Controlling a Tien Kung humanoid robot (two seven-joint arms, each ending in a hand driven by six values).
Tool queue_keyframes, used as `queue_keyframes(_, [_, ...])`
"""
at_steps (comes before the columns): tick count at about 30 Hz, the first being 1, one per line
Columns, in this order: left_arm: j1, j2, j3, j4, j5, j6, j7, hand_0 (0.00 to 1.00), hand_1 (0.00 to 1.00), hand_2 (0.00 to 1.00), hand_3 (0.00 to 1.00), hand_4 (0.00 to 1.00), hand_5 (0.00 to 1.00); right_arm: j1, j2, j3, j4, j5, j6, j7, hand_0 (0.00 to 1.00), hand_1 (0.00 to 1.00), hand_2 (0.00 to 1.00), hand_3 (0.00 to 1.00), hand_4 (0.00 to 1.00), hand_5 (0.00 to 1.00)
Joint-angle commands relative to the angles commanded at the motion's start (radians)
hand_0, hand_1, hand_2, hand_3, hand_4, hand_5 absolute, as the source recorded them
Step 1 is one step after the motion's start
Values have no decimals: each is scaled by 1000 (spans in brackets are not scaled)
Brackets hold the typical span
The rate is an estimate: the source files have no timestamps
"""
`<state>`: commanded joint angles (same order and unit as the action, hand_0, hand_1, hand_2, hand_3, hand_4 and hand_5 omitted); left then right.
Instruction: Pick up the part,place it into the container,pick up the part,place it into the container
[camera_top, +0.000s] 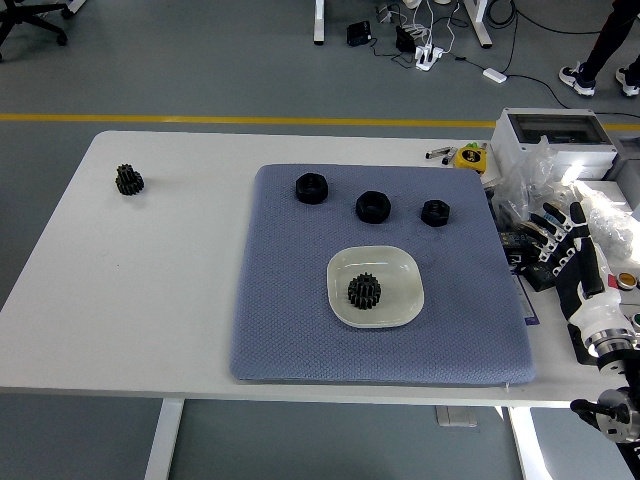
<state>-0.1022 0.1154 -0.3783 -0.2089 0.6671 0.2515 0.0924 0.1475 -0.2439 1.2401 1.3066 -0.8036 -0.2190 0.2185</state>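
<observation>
Gear part (364, 291) sits in the white dish (375, 287) on the blue mat (280, 300). We note the right hand (562, 243) at the surface's (150, 290) right edge, fingers spread, holding nothing.

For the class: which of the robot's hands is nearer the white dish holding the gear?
Right. The right hand hangs open beyond the mat's right edge, right of the dish; the left hand is out of view.

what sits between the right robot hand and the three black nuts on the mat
Bare mat, then some clutter. The right robot hand is open at the table's right edge, over clutter beside the blue mat. The nearest nut, middle nut and far nut lie in a row with bare mat toward the hand.
</observation>
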Motion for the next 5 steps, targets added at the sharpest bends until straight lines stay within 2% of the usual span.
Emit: queue_keyframes(5, [0,0,0,0,0,0,0,653,654,620,557,596,498,2,0,2,1,4,-1,3,753,752,802,850,998,998])
